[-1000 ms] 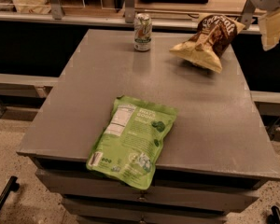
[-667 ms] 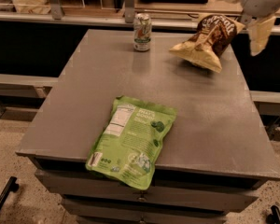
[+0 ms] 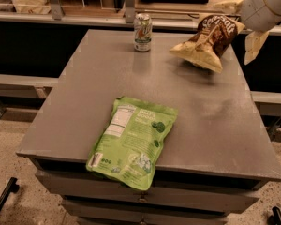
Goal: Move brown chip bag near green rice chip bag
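Having been swung closer, the tan gripper [image 3: 251,45] is set just beside the unmoved crinkled dark-brown chip bag [image 3: 208,39]; a grasp is judged imminent, though it is still fully open.

We see the brown chip bag [image 3: 207,43] crumpled at far right, beside the gripper [image 3: 241,29]; the green rice chip bag [image 3: 133,142] lies flat, overhanging the near edge.

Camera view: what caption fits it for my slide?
Gripper beside the brown chip bag at the table's far corner; green rice chip bag overhangs near edge.
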You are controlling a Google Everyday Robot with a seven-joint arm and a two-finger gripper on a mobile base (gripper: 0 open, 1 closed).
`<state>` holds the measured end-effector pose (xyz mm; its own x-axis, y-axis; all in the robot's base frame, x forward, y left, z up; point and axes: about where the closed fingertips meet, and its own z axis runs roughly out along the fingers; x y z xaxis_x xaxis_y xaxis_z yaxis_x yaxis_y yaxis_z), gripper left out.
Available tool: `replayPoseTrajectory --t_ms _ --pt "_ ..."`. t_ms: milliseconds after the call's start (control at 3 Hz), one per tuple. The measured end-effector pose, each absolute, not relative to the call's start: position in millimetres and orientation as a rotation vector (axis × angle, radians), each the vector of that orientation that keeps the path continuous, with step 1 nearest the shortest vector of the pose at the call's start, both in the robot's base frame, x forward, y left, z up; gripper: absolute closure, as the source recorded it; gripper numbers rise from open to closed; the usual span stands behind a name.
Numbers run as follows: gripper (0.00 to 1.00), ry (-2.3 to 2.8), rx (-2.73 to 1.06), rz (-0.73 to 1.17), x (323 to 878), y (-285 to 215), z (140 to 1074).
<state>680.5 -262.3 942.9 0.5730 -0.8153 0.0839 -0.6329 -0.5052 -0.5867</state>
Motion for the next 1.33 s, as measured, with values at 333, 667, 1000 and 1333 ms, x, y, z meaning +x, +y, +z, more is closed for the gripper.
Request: replayPoseTrajectory --t_ms 333,667,1000,1333 --pt "0.00 1.135 -2.310 -0.483 682.2 -260.9 939.8" --pt "0.00 1.121 -2.314 -0.491 683.1 -259.6 938.4" --pt "0.00 1.010 -2.343 -0.559 688.4 -250.4 929.5" --pt "0.00 0.897 -2.356 -0.659 703.8 -232.3 911.7"
